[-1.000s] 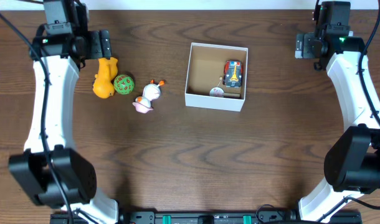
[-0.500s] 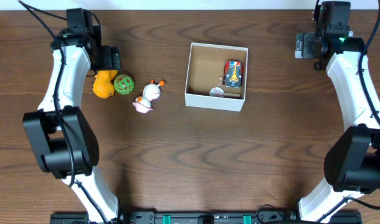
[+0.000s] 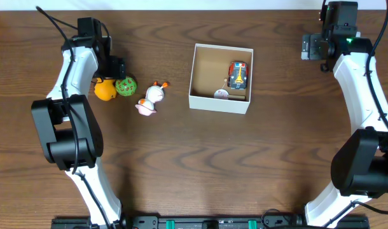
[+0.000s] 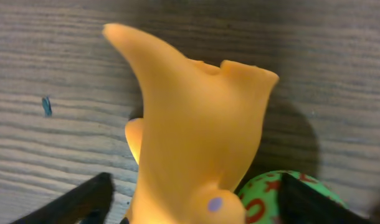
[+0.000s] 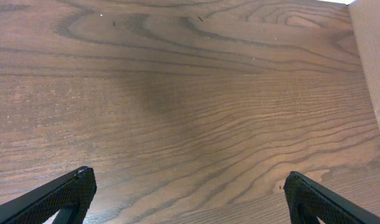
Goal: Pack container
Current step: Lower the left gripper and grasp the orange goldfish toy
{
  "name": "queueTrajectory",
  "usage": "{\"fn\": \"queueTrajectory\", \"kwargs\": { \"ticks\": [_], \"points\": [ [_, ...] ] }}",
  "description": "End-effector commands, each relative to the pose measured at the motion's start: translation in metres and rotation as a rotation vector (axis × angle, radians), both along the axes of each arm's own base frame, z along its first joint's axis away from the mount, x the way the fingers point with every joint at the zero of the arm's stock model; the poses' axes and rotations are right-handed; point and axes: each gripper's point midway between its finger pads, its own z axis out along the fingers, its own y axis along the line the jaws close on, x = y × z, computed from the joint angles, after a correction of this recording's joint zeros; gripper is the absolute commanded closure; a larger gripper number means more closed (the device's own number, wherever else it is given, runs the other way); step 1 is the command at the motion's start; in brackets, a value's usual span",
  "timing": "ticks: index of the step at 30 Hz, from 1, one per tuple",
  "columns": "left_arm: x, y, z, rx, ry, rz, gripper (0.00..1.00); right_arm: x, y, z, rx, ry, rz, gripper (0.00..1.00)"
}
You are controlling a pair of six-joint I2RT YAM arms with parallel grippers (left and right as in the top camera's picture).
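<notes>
We count one box (image 3: 219, 104), near the middle of the table's (image 3: 245, 165) far edge. It holds two items: a toy car (image 3: 238, 75) and a small round pink piece (image 3: 221, 94). Three toys lie outside, toward the far left corner: an orange figure (image 4: 196, 124), a green ball (image 3: 125, 86) touching it, and a white-and-pink toy (image 3: 152, 98). The left gripper (image 3: 110, 69) is spread wide astride the orange figure, not clamping it; the ball crowds one finger (image 4: 314, 199). The right gripper (image 5: 190, 196) hangs spread and empty near the far right corner.

Matt wood-grain table (image 3: 181, 159), cardboard container (image 3: 220, 102)
</notes>
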Motion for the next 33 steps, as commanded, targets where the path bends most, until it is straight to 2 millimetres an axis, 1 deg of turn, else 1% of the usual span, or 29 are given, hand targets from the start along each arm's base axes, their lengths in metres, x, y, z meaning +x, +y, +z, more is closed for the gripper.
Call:
{"fn": "queueTrajectory", "kwargs": {
  "ticks": [1, 9, 11, 13, 16, 20, 28, 30, 32, 33],
  "points": [
    [-0.003, 0.003, -0.012, 0.015, 0.042, -0.044, 0.25, 0.002, -0.002, 0.006, 0.002, -0.018, -0.016, 0.01],
    [-0.01, 0.012, -0.019, 0.012, 0.058, -0.024, 0.24, 0.002, -0.002, 0.005, 0.002, -0.017, -0.016, 0.01],
    [-0.012, 0.016, -0.021, 0.011, 0.061, -0.016, 0.23, 0.002, -0.002, 0.005, 0.002, -0.017, -0.016, 0.01],
    [-0.013, 0.019, -0.025, 0.01, 0.065, -0.007, 0.19, 0.002, -0.002, 0.006, 0.002, -0.018, -0.016, 0.01],
    [-0.016, 0.024, -0.031, 0.007, 0.078, 0.002, 0.17, 0.002, -0.002, 0.005, 0.002, -0.017, -0.016, 0.01],
    [-0.018, 0.024, -0.038, 0.004, 0.093, 0.004, 0.17, 0.002, -0.002, 0.005, 0.002, -0.017, -0.016, 0.01],
    [-0.015, 0.024, -0.042, 0.005, 0.088, 0.004, 0.18, 0.002, -0.002, 0.005, 0.002, -0.017, -0.015, 0.01],
    [-0.016, 0.024, -0.044, 0.003, 0.092, 0.003, 0.27, 0.002, -0.002, 0.005, 0.002, -0.017, -0.015, 0.01],
    [-0.015, 0.019, -0.044, -0.023, 0.088, -0.004, 0.47, 0.002, -0.002, 0.005, 0.002, -0.017, -0.016, 0.01],
    [-0.015, 0.017, -0.045, -0.035, 0.087, -0.007, 0.62, 0.002, -0.002, 0.005, 0.002, -0.017, -0.016, 0.01]
  ]
}}
